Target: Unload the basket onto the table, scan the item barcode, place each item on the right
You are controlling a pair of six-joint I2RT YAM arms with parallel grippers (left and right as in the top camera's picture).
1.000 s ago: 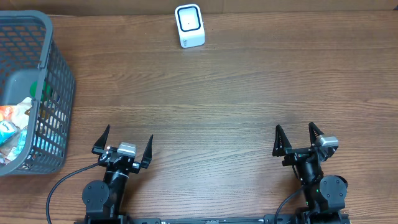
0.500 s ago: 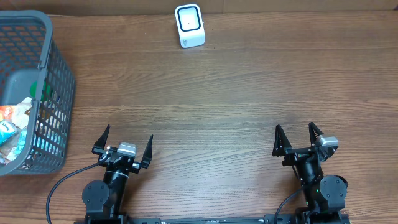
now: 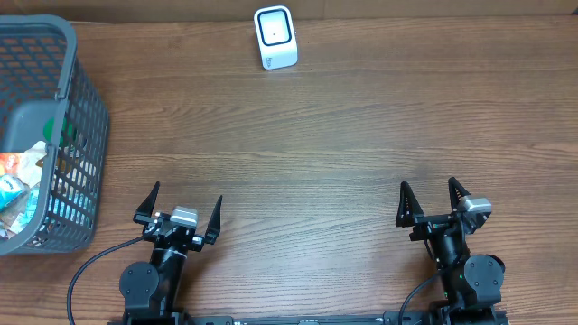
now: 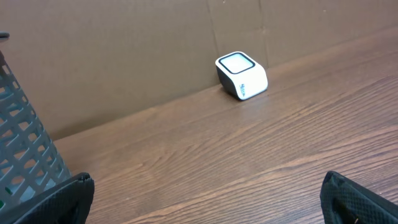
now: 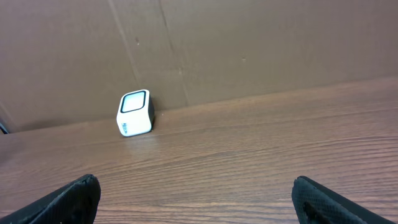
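Closest to the arm bases, well short of the scanner (image 3: 275, 37), both grippers hang apart over the bare table (image 3: 316, 135).

- Left gripper (image 3: 188, 191): fingers spread wide, holding nothing.
- Right gripper (image 3: 427, 182): fingers spread wide, holding nothing.

Further out, far to the left of the scanner and nearer than it, stands a grey mesh basket (image 3: 86, 135). The items to be scanned, a heap of bright packets (image 3: 16, 176), lie at its bottom. None is out of the basket, so the task appears to be at its first step.

Farthest off, the scanner sits against the cardboard backing (image 4: 124, 62), its window tilted upward.

Likely faults from this position:

- A finger may snag in the basket mesh or on its handle and drag the basket.
- The packets look loose and piled, so one pinch may take two or slip off.
- A packet held with its barcode turned away from the scanner will not read.
- The scanner looks light, so a low approach may knock it askew.
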